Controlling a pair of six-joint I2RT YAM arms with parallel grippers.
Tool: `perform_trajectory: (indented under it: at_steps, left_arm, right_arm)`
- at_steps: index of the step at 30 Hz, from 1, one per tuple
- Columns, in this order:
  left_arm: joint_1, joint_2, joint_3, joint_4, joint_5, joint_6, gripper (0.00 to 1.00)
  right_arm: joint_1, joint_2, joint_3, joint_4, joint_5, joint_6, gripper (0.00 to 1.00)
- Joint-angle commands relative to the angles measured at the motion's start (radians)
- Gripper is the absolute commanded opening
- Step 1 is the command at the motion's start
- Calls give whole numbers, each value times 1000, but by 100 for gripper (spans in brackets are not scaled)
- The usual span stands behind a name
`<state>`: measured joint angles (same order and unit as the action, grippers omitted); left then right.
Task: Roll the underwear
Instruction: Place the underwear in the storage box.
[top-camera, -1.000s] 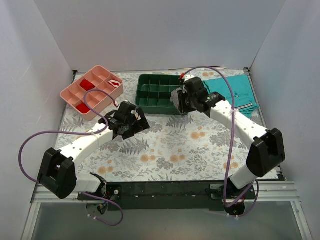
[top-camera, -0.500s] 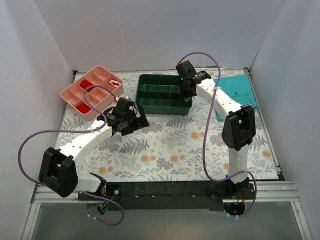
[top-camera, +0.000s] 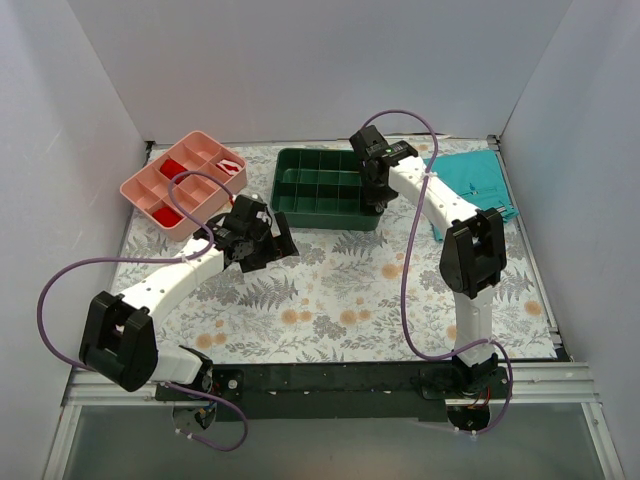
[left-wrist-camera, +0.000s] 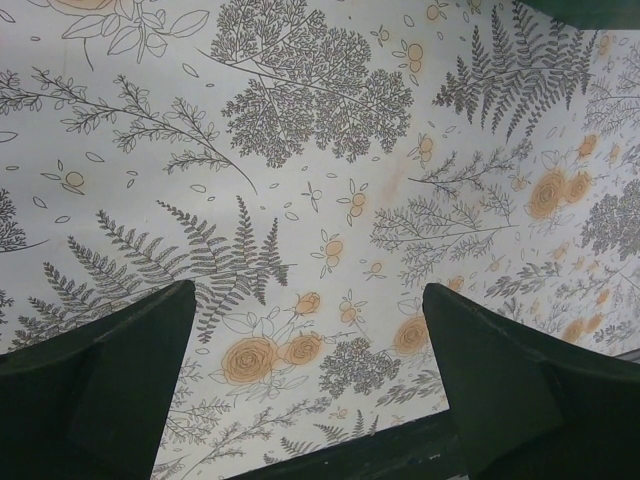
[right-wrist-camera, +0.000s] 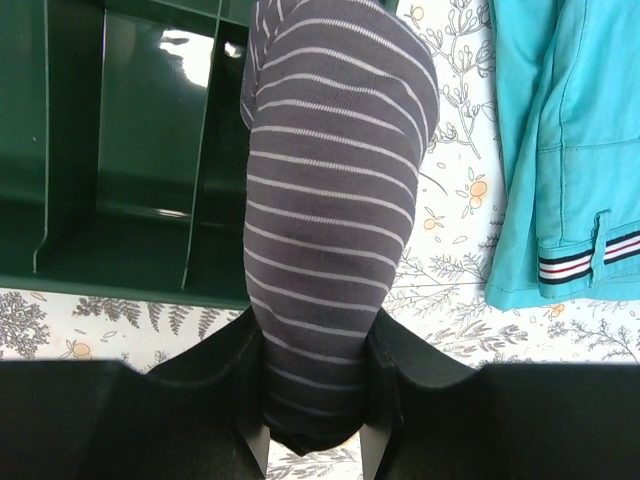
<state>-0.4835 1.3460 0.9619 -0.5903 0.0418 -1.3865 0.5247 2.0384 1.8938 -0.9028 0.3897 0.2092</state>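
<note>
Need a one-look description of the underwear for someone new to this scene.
Find the dark green divided tray at the back of the table. At its right end the right hand clamps a cloth bundle, the underwear. It is dark grey with thin white stripes, unlike the flat teal shorts beside it.

Your table (top-camera: 330, 290) is covered edge to edge by a pale cloth printed with grey ferns and orange flowers. Three things lie directly on it, all along the far side. At 10 o'clock you have a pink compartment tray (top-camera: 135, 190), set at an angle. At 12 o'clock sits a dark green divided tray (top-camera: 300, 190). At 2 o'clock the teal shorts (top-camera: 475, 175) lie flat, near the green tray but apart from it.
</note>
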Motion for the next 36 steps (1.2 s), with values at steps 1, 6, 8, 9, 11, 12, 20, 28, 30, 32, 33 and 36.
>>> perform_trajectory:
  at_steps: [1, 6, 8, 9, 11, 12, 20, 28, 30, 32, 33, 36]
  left_arm:
    - [10, -5, -11, 4, 15, 20, 98]
    - [11, -8, -17, 7, 24, 20, 98]
    - [13, -5, -20, 6, 23, 23, 98]
    - [13, -2, -20, 6, 20, 26, 98]
    - [13, -1, -26, 6, 18, 27, 98]
    - [14, 1, -26, 3, 15, 29, 98]
    - [22, -4, -35, 1, 12, 29, 98]
    - [23, -4, -37, 1, 10, 26, 98]
    - [23, -1, -35, -2, 10, 26, 98]
    - [25, -1, -37, -3, 4, 26, 98]
    - [25, -1, -37, -5, 6, 26, 98]
    - [25, -1, -41, -5, 4, 24, 98]
  right_arm:
    - [3, 3, 25, -25, -2, -2, 1]
    - [1, 58, 77, -34, -11, -19, 1]
    - [3, 77, 90, -33, -29, -19, 1]
    - [3, 81, 94, -28, -35, -19, 1]
    - [3, 103, 103, -22, -43, -18, 1]
    - [3, 111, 108, -21, -43, -16, 1]
    - [4, 129, 74, 53, -55, 7, 1]
    - [3, 95, -65, 154, -43, 64, 1]
    - [3, 85, -108, 189, -34, 79, 1]
    - [4, 82, -139, 206, -26, 93, 1]
    - [3, 80, -145, 214, -28, 99, 1]
    - [3, 78, -171, 231, -26, 119, 1]
